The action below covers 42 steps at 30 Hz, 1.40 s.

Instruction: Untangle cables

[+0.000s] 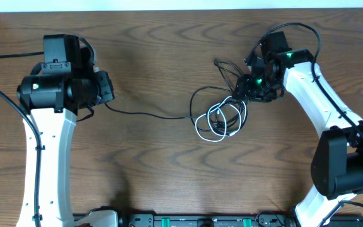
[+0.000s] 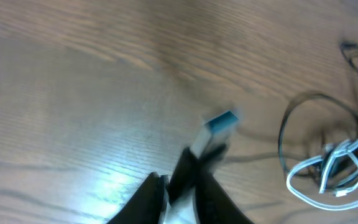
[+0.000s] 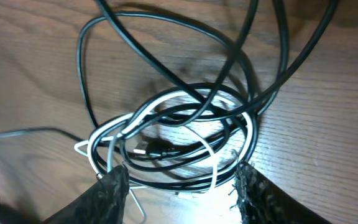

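At table's left, left gripper (image 2: 185, 169) clamped on black cable (image 1: 145, 114); right gripper (image 3: 180, 177) jaws apart over cables (image 3: 158, 151)

Even light — left wrist blurred

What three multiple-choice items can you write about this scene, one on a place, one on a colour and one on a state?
1. The tangle of cables lies
A. right by the right gripper
B. beside the left arm's base
C. off the table

2. The one cable in the tangle that is not black is
A. red
B. white
C. green

3. The left gripper is
A. open and empty
B. out of view
C. shut on a plug end

Key:
1 A, the right wrist view shows the tangle straight under that open gripper.
2 B, its loops are white among black ones.
3 C, the left wrist view shows it clamped on the blue-tipped plug.
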Tool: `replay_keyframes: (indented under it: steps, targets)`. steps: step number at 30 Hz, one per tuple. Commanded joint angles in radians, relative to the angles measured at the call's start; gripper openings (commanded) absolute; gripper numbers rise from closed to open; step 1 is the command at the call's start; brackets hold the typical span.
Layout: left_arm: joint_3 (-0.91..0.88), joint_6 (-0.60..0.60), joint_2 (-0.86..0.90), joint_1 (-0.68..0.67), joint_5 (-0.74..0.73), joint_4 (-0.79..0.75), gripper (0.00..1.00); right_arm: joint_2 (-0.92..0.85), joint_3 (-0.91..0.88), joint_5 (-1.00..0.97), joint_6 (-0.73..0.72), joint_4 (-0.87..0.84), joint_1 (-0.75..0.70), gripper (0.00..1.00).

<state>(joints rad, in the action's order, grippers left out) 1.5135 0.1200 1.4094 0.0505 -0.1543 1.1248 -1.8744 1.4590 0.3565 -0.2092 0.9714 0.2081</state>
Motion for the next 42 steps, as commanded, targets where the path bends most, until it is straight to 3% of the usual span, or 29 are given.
replay_keyframes:
  steps: [1, 3, 6, 17, 24, 30, 36, 42]
  targets:
    - [0.027, -0.087, 0.011, 0.000, -0.095, 0.004, 0.45, 0.017, 0.014, -0.068, -0.029, 0.002, 0.003, 0.56]
    - [0.027, -0.109, 0.014, -0.006, -0.112, 0.003, 0.58, 0.017, 0.014, -0.078, -0.031, 0.000, 0.002, 0.57]
    - [0.027, -0.150, 0.018, -0.031, -0.149, -0.003, 0.68, 0.017, 0.014, -0.084, -0.035, -0.004, -0.001, 0.59]
    - [0.026, -0.185, 0.135, -0.226, -0.358, -0.072, 0.71, 0.017, 0.014, -0.137, -0.106, -0.030, -0.051, 0.62]
    - [0.026, -0.007, 0.250, -0.394, -0.323, -0.122, 0.71, 0.017, 0.014, -0.141, -0.105, -0.030, -0.079, 0.63]
    - [0.009, 0.253, 0.295, -0.544, -0.151, -0.193, 0.71, 0.017, 0.014, -0.149, -0.105, -0.029, -0.090, 0.64]
    - [-0.034, 0.390, 0.303, -0.653, -0.032, -0.264, 0.69, 0.017, 0.014, -0.157, -0.105, -0.029, -0.099, 0.64]
    - [-0.093, 0.436, 0.303, -0.734, 0.082, -0.369, 0.69, 0.017, 0.014, -0.168, -0.104, -0.026, -0.099, 0.65]
